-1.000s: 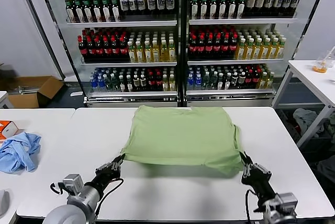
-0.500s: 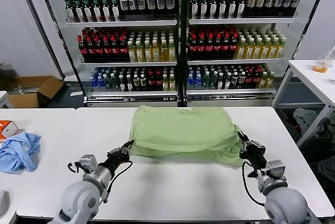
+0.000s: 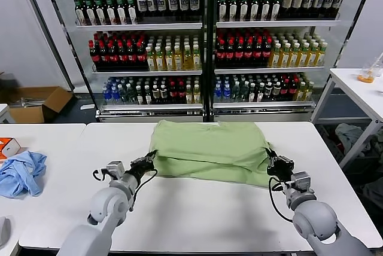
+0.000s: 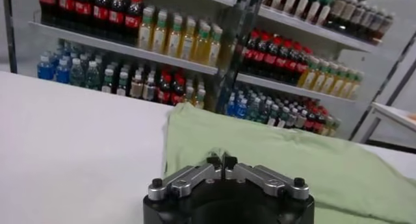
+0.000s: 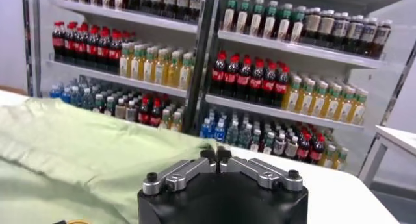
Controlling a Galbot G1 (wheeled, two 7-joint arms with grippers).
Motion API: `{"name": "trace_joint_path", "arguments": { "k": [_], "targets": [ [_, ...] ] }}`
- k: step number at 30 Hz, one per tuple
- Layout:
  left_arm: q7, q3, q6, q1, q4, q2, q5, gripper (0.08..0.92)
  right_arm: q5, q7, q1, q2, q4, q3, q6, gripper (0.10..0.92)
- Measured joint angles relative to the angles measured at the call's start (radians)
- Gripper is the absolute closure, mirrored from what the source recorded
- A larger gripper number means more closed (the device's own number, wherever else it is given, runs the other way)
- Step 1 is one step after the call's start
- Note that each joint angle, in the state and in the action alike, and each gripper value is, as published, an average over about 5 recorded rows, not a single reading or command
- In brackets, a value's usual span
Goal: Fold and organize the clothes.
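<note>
Shelves of bottles point(image 3: 203, 52) behind, I'm carrying both pinching hands, left hand point(image 3: 148, 161) and right hand point(image 3: 271, 164), toward twelve o'clock, folding the shirt's point(image 3: 209, 148) near edge over mid-tabletop point(image 3: 203, 214); fold progressing.

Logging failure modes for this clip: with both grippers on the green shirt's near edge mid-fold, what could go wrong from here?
1. Both pinches are thin: the left gripper and right gripper each hold only an edge of the shirt, so a corner could slip out.
2. Uneven travel of the two arms might leave the fold skewed.
</note>
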Motion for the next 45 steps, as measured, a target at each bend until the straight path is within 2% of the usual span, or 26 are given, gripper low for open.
{"name": "trace_joint_path", "arguments": {
  "k": [6,9,27,31,34,38,41,45],
  "targets": [
    [-0.01,0.018,-0.011,-0.035,0.065,-0.014,0.031,0.89,-0.023,-0.006,0.006,0.017,-0.014,-0.016,-0.017,0.913],
    [-0.013,0.019,-0.011,-0.04,0.082,-0.019,0.043,0.836,-0.034,-0.011,0.002,0.024,-0.014,-0.017,-0.027,0.861],
    [-0.048,-0.013,-0.012,0.034,0.063,-0.005,0.094,0.32,-0.062,0.011,-0.143,0.052,0.057,0.071,-0.057,0.324],
    [-0.053,-0.01,-0.006,0.036,0.071,-0.009,0.1,0.213,-0.05,0.028,-0.159,0.063,0.057,0.079,-0.073,0.23],
    [-0.054,-0.008,-0.003,0.036,0.073,-0.011,0.103,0.183,-0.034,0.041,-0.164,0.071,0.052,0.081,-0.088,0.206],
    [-0.054,-0.001,-0.004,0.031,0.08,-0.011,0.107,0.182,-0.004,0.052,-0.162,0.079,0.044,0.076,-0.113,0.207],
    [-0.053,0.004,-0.006,0.026,0.089,-0.01,0.109,0.229,0.02,0.059,-0.16,0.081,0.043,0.071,-0.13,0.254],
    [-0.048,0.007,-0.006,0.025,0.092,-0.01,0.109,0.345,0.049,0.066,-0.16,0.082,0.041,0.064,-0.147,0.37]
  ]
}}
